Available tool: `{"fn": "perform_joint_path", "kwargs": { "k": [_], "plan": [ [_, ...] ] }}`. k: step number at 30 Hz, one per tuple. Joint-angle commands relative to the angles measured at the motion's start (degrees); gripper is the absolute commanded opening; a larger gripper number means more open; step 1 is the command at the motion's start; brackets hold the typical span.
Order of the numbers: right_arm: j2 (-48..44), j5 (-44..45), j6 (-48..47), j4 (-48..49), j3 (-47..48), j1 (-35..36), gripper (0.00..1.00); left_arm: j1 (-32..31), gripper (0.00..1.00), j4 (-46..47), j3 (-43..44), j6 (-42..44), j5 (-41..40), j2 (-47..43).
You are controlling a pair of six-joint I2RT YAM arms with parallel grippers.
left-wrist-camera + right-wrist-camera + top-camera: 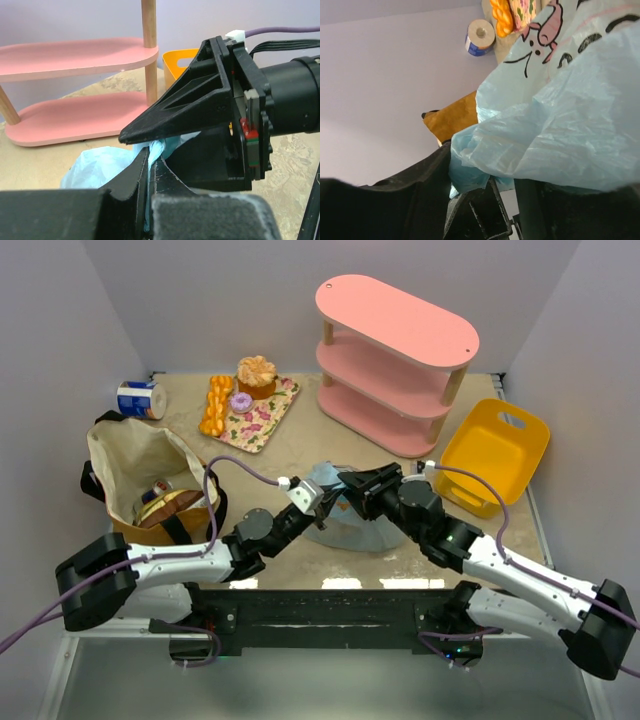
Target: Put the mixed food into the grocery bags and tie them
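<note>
The light-blue plastic bag sits at the table's middle front, its top gathered under both grippers. My left gripper is shut on a twisted strip of the bag, pinched between its fingers. My right gripper meets it from the right and is closing on a bunched fold of the same bag; pink cartoon prints show on the plastic. The tan canvas tote stands at the left with food in its mouth, among it a can top. The blue bag's contents are hidden.
A blue-and-white paper roll lies at the back left. A floral tray holds braided bread, a purple doughnut and a cupcake. The pink shelf stands at the back, the yellow basket at the right.
</note>
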Motion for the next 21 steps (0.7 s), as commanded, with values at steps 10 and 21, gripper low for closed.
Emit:
{"fn": "perform_joint_path", "kwargs": {
  "k": [10,21],
  "plan": [
    [1.54,7.74,-1.72,1.52,1.53,0.36,0.47,-0.52,0.00,2.37,-0.50,0.93,1.45,-2.27],
    [6.03,6.31,-1.46,4.60,1.01,1.59,0.56,-0.43,0.00,1.40,-0.06,0.50,3.73,-2.62]
  ]
}}
